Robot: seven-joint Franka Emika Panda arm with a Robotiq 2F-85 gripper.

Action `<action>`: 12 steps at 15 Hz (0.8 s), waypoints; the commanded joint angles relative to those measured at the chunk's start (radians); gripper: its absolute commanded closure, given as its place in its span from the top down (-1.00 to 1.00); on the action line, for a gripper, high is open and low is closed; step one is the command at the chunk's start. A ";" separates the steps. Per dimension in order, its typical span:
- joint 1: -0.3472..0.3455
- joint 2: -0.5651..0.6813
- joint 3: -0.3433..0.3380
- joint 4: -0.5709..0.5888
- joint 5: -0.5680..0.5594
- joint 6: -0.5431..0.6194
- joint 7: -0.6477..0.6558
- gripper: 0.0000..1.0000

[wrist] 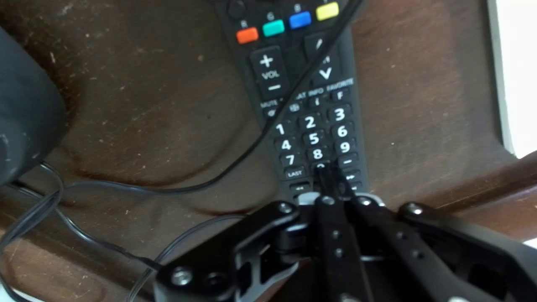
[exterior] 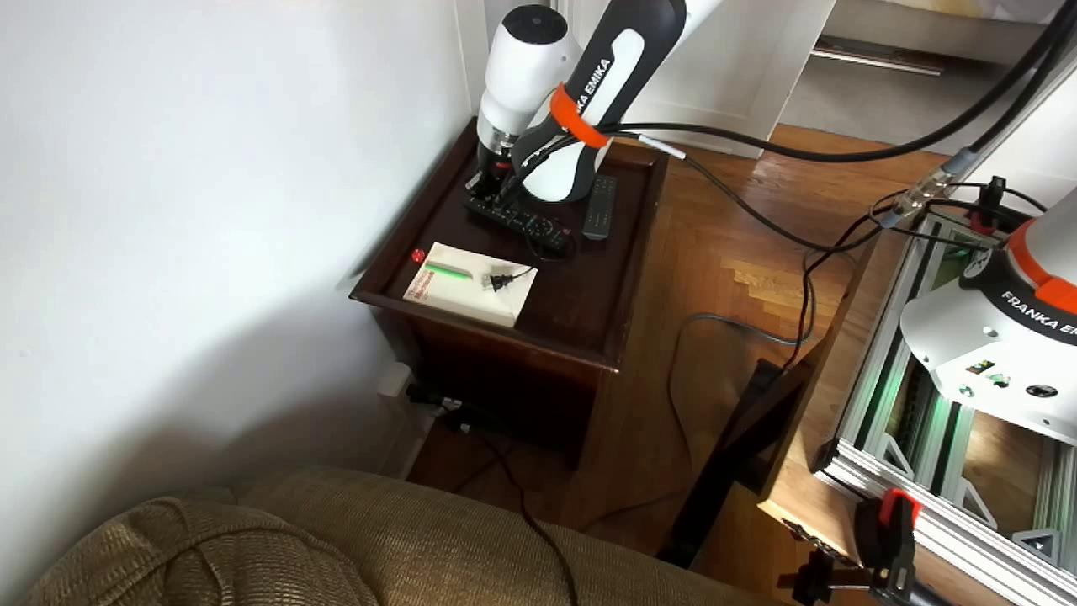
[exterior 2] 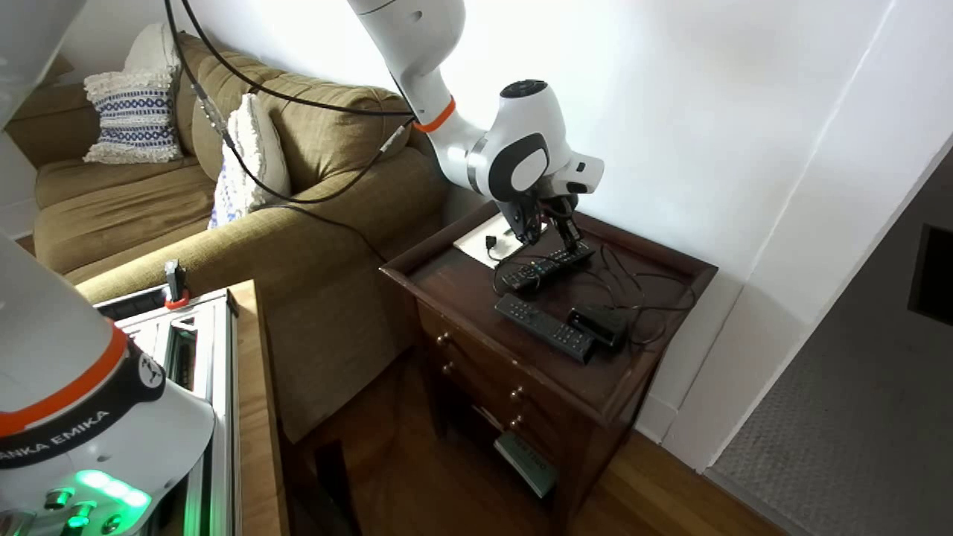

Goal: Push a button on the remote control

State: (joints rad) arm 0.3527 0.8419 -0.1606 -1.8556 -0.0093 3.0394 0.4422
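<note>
Lying face up near the middle of the dark wooden table [exterior: 580, 316], the black remote control [wrist: 310, 121] slants between the edge against the white wall [exterior: 210, 168] and the edge above the drawers [exterior 2: 480, 356], its number keys at the end nearer the wall. The claw [wrist: 332, 178] points down at that numbered end. In the wrist view its fingers are pressed together, and their tips sit over the key [wrist: 320, 165] just below the 8, partly covering it; whether that key is pushed in cannot be told. A thin black cord [wrist: 311, 67] crosses over the remote control, hiding part of the channel key [wrist: 325, 74]. In an exterior view, a plug [exterior: 502, 280] rests on a pale book [exterior: 471, 300] that lies near the edge facing the sofa [exterior: 404, 522] and bears a green streak [exterior: 448, 270]. A small red object [exterior: 418, 255] lies just beside that book, near the corner where the sofa edge meets the wall edge. A second remote [exterior 2: 547, 327], seen in both exterior views, lies nearly parallel to the drawer edge, towards the edge farthest from the sofa. In an exterior view, a dark boxy object [exterior 2: 604, 321] stands just beside its end. Below the drawers, a green book [exterior 2: 526, 463] juts out from under the table top. The white robot arm [exterior 2: 454, 141] arches above the table, over the remote control.
</note>
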 commanded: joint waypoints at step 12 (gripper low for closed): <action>0.008 0.030 -0.016 0.010 0.050 0.004 -0.021 -1.00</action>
State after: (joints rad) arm 0.3544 0.8453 -0.1701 -1.8556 0.0020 3.0395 0.4422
